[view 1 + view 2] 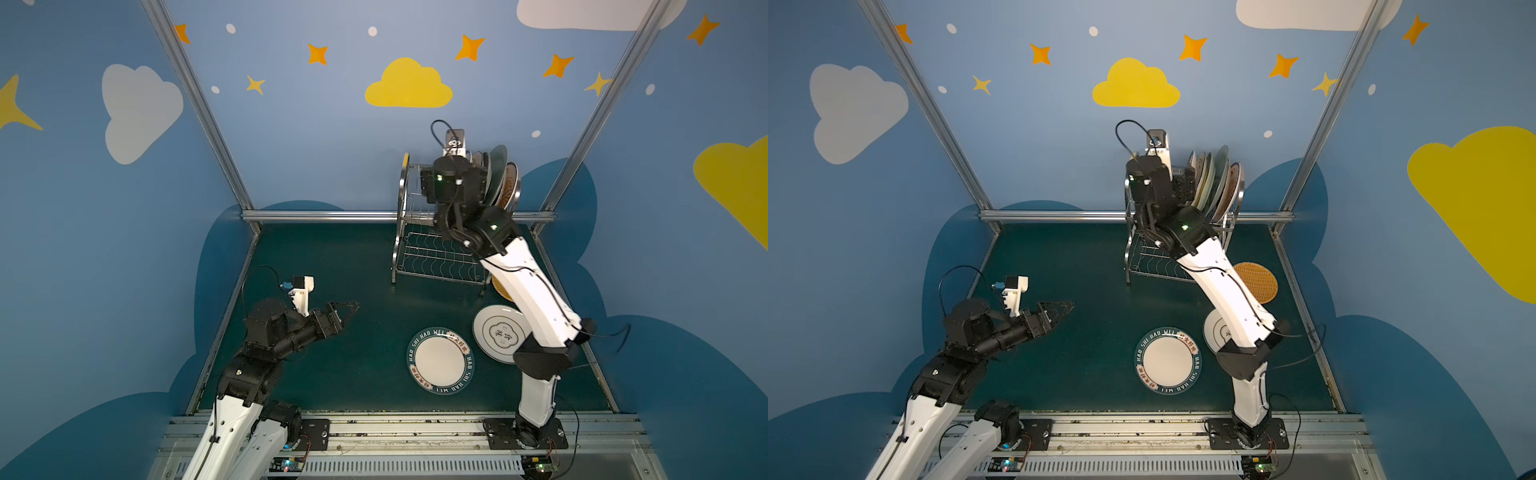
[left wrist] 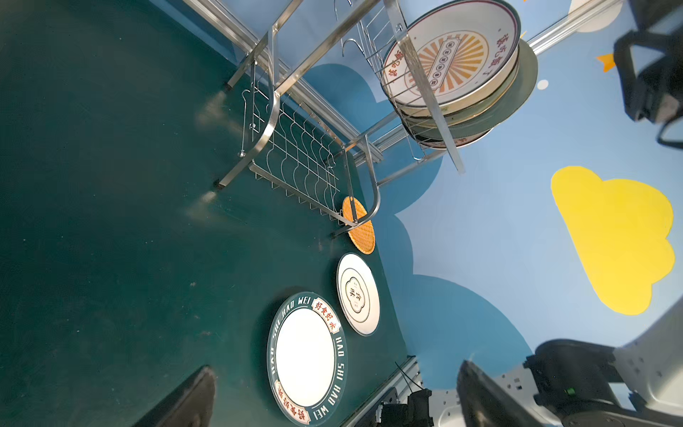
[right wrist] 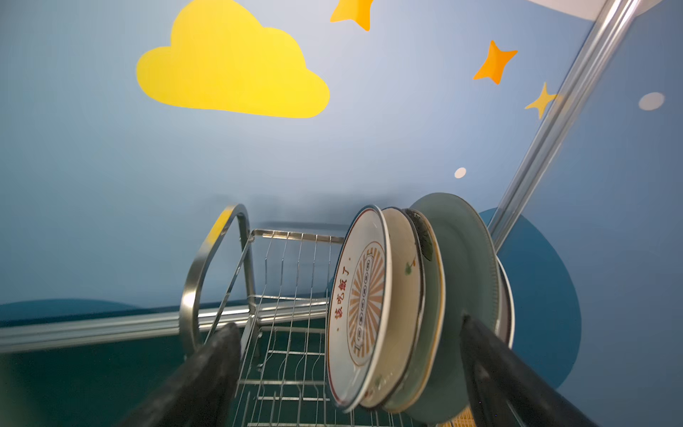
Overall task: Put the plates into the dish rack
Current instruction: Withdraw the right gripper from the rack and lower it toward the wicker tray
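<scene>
The dish rack [image 1: 432, 253] [image 1: 1148, 262] stands at the back of the green table. Several plates stand upright in its upper tier, an orange sunburst plate [image 3: 364, 307] [image 2: 447, 59] foremost and a pale green one [image 3: 462, 266] behind. My right gripper [image 3: 347, 325] [image 1: 1185, 183] is open at that tier, its fingers wide on either side of the plates' edges and gripping none. Three plates lie flat on the table: a teal lettered one [image 1: 440, 359] [image 2: 306, 356], a cream one [image 1: 496, 332] [image 2: 357, 294] and an orange woven one [image 1: 1258, 282] [image 2: 360, 225]. My left gripper [image 1: 349, 309] [image 2: 334, 395] hovers open and empty at the left.
The right arm [image 1: 536, 299] crosses over the cream plate and hides part of it in both top views. The rack's wavy lower shelf [image 2: 299, 166] holds nothing. Metal frame posts [image 1: 598, 108] and a rail [image 1: 324, 216] border the table at the back.
</scene>
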You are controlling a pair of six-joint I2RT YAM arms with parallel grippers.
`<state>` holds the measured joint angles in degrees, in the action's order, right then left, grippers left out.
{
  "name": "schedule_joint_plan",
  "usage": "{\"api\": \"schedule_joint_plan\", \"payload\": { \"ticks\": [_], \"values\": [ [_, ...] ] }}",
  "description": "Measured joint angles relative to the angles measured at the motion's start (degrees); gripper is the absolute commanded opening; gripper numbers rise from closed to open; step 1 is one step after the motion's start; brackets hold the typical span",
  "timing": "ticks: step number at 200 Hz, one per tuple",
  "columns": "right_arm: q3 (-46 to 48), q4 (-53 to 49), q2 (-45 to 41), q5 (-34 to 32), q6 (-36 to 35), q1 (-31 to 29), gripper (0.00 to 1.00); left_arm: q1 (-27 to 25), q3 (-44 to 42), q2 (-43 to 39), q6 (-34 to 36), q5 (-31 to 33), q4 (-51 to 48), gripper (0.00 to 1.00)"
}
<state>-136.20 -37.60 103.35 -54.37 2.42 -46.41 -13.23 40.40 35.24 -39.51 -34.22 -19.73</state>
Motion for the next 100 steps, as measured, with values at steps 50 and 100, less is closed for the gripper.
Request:
{"api": "schedule_joint_plan", "payload": {
  "ticks": [50,100],
  "values": [
    [36.3,-0.4,-33.0,12.1,6.3,5.5,0.9,-9.2,-2.4,7.3,-3.1,7.4,11.5,1.0],
    [67.2,0.8,-51.9,22.2,13.0,14.8,0.9,-22.8,2.4,28.7,8.1,26.7,19.4,0.96]
  ]
}}
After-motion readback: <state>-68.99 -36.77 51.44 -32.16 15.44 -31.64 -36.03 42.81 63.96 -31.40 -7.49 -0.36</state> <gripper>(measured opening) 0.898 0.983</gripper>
